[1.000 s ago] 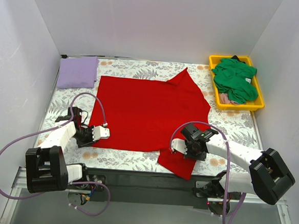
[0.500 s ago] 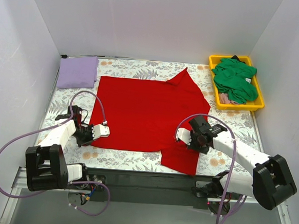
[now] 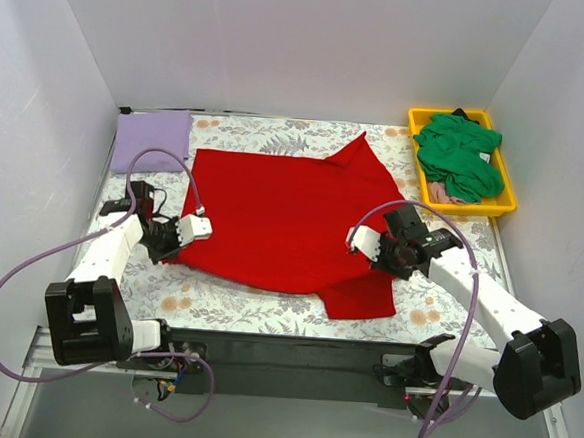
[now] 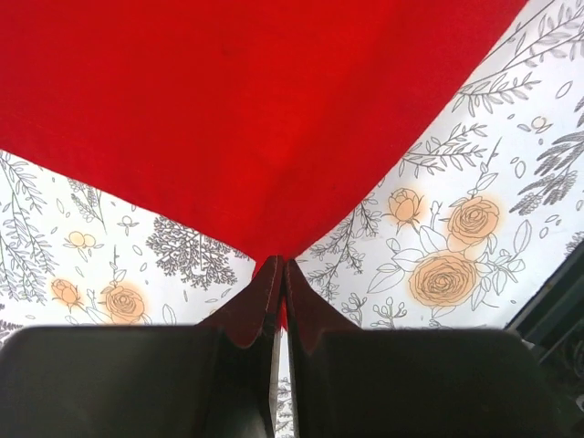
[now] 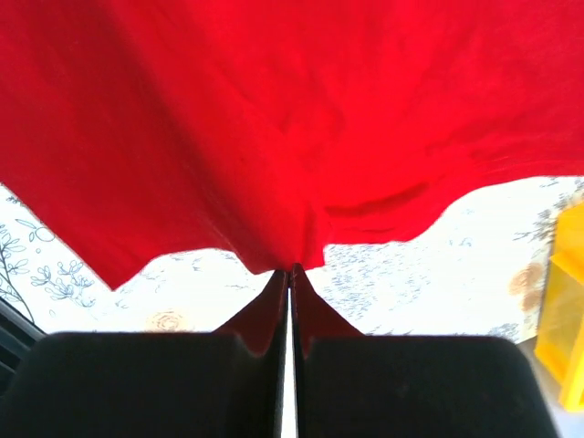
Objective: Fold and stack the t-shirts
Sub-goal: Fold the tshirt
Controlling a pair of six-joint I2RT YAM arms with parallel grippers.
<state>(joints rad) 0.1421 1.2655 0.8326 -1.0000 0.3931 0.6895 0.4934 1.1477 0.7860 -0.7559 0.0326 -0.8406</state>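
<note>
While the red t-shirt (image 3: 282, 213) is lying spread at the centre of the floral table cloth (image 3: 461, 241), the left gripper (image 4: 280, 265), at eight o'clock, is pinching its near corner between fully closed jaws, and the right gripper (image 5: 290, 269), at four o'clock, is clamping its near shoulder likewise.

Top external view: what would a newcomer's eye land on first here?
The bright red t-shirt spread across the floral table cloth dominates, with the left tool and right tool each shut on its edge, one at each side. A green t-shirt is heaped in the yellow tray at far right. A folded lavender t-shirt lies at far left.
</note>
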